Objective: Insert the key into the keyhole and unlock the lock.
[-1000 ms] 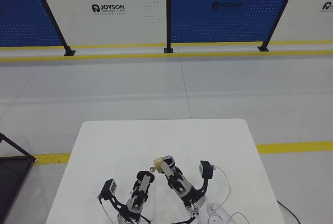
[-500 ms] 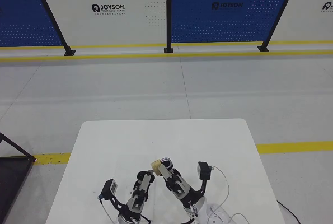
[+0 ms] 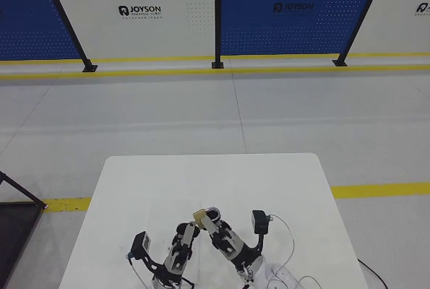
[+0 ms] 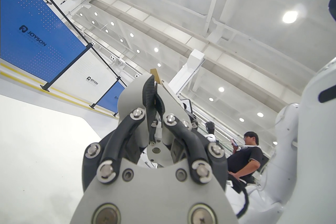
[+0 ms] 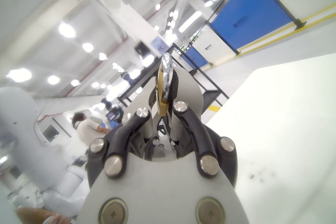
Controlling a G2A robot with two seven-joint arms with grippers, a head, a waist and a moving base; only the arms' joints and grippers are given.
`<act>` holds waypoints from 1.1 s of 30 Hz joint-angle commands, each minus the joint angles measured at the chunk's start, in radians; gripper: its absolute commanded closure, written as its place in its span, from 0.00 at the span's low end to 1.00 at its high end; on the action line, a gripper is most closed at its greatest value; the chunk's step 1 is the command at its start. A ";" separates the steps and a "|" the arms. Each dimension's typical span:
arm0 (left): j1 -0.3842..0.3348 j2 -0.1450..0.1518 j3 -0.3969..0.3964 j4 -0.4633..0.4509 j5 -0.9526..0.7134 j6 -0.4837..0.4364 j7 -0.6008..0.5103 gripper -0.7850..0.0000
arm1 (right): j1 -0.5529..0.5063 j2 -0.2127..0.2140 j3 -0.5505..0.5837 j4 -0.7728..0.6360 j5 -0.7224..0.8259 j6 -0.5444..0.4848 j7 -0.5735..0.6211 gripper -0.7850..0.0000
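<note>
Two tools hang close together above the white bench. The left tool is pressed together on the head of a small silver key. The right tool pinches a brass padlock with a chrome shackle, with the shackle pointing away from its wrist. We judge the step in hand to be turning the key in the lock; insertion looks already done. Next, the left tool must twist the key. The keyhole is hidden from us, so we cannot judge how deep the key sits. Well beyond both tools stand blue and white barrier panels.
</note>
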 commanded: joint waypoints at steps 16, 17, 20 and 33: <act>-0.019 -0.002 0.011 0.032 0.248 0.185 0.185 1.00 | -0.017 0.011 0.012 -0.022 0.020 0.026 0.009 1.00; -0.022 -0.001 0.014 0.035 0.259 0.195 0.196 1.00 | -0.018 0.011 0.013 -0.024 0.022 0.026 0.010 1.00; -0.028 0.002 0.022 0.049 0.295 0.227 0.227 1.00 | -0.022 0.014 0.017 -0.028 0.024 0.027 0.011 1.00; -0.091 0.002 0.063 0.162 0.498 0.475 0.447 1.00 | -0.042 0.024 0.027 -0.053 -0.001 0.067 0.031 1.00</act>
